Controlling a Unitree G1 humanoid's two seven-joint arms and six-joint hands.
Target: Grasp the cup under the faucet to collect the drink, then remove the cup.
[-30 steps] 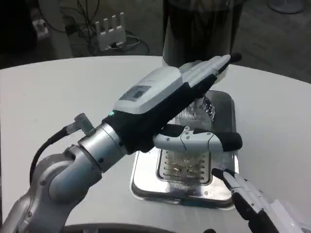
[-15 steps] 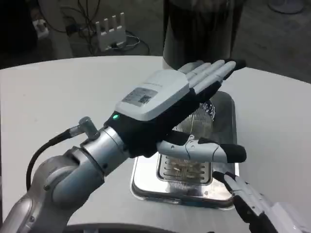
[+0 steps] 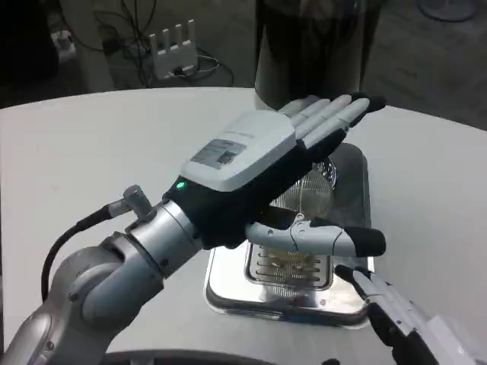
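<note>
My left hand (image 3: 262, 163) hovers flat and open over the metal drip tray (image 3: 225, 281), its fingers stretched toward the dark drink dispenser (image 3: 312, 46) at the back. Beneath the palm a clear ribbed cup (image 3: 308, 196) stands on the tray, mostly hidden by the hand. The thumb sticks out to the right above the tray's grille (image 3: 289, 268). Whether the hand touches the cup cannot be told. My right hand (image 3: 403, 319) lies at the bottom right, its fingers apart and pointing at the tray's near right corner, holding nothing.
The white table (image 3: 91, 160) spreads wide to the left and right of the tray. Behind the table, on the floor, lie cables and a white router (image 3: 173, 47).
My left hand has rolled flatter, its back now facing up, and its thumb has dropped lower over the grille. The right hand has barely moved.
</note>
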